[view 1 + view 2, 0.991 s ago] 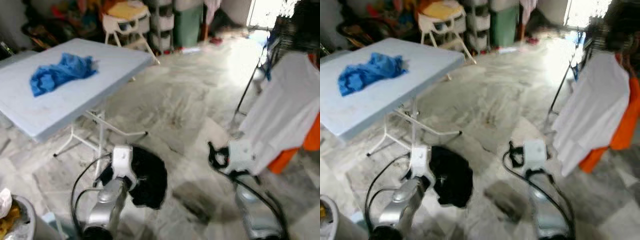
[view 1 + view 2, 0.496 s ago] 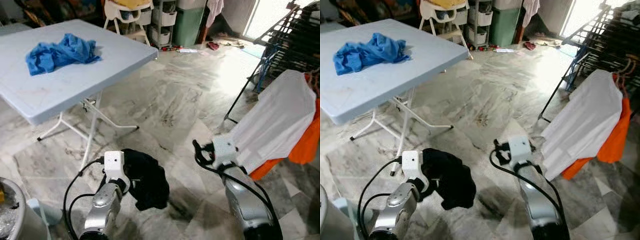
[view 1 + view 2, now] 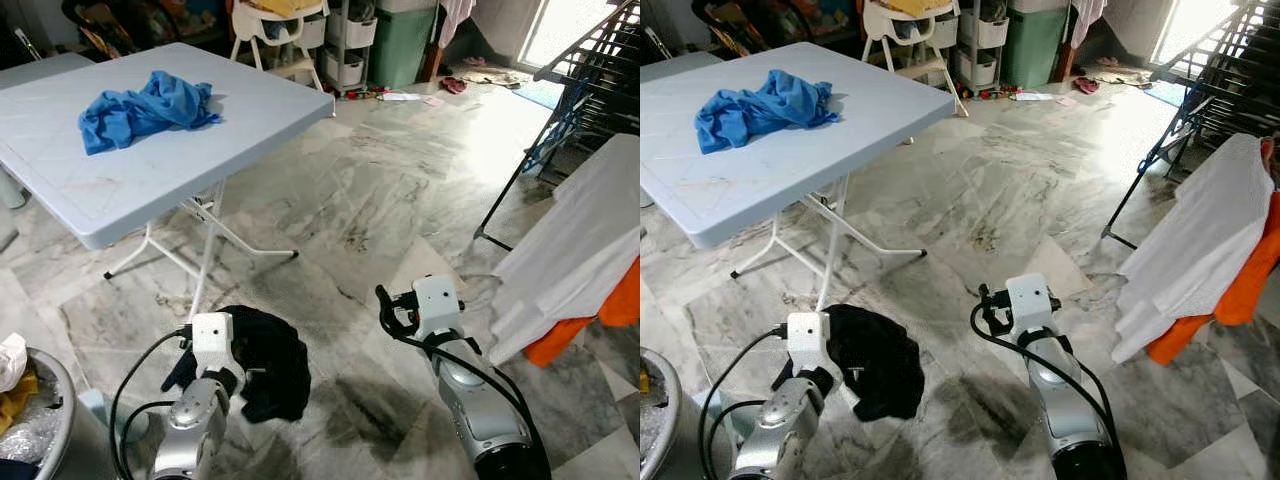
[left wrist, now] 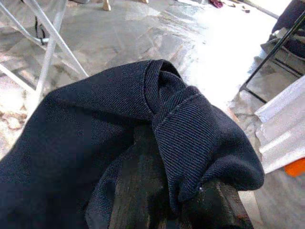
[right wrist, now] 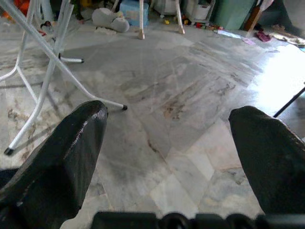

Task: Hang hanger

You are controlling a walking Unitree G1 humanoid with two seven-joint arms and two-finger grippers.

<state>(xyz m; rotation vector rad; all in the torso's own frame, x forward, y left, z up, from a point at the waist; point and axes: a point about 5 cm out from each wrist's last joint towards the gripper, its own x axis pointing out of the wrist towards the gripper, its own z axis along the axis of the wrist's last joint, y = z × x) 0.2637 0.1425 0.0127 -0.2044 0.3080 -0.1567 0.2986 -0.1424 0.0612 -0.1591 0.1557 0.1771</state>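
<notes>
Black garment [image 3: 265, 362] apparently in left gripper [image 4: 164, 205]

A home's laundry area: marble floor [image 3: 380, 200], drying rack [image 3: 590, 70], high chair [image 3: 275, 30], folding table [image 3: 200, 150].

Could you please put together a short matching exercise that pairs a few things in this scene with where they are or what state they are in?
Things:
1. blue cloth
2. black garment
3. white shirt
4. right gripper

Places or states:
A. hanging on the drying rack, over an orange garment
B. jaws wide apart, nothing between them
C. crumpled on the folding table
D. held in the left gripper

Pairs: 1-C, 2-D, 3-A, 4-B
</notes>
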